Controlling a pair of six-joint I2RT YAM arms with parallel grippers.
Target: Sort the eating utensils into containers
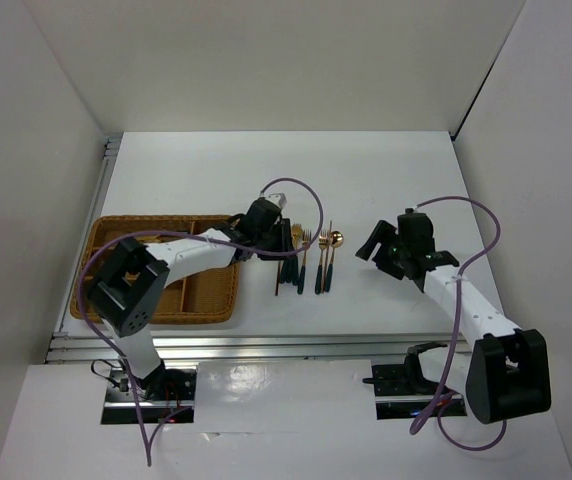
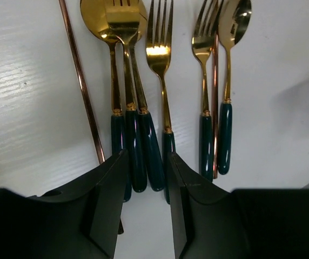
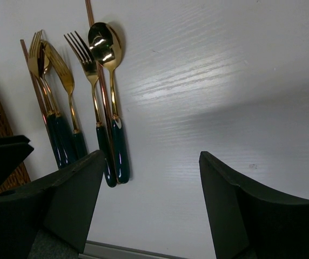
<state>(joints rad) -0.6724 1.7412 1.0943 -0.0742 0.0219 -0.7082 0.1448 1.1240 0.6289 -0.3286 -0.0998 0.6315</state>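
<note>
Left gripper [image 2: 146,162] narrowly open astride handles of bunched utensils [image 2: 138,135]; right gripper [image 3: 152,178] wide. Likely stiff, light, glossy-slick: pinch one green handle mid-length.

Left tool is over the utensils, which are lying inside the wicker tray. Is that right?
No. The left tool is over the utensils, but they lie on the white table right of the wicker tray, not inside it; the top external view shows it.

Top cam overhead; wrist cams low, close, both on utensils [image 2: 160,59] [image 3: 107,46]
</note>
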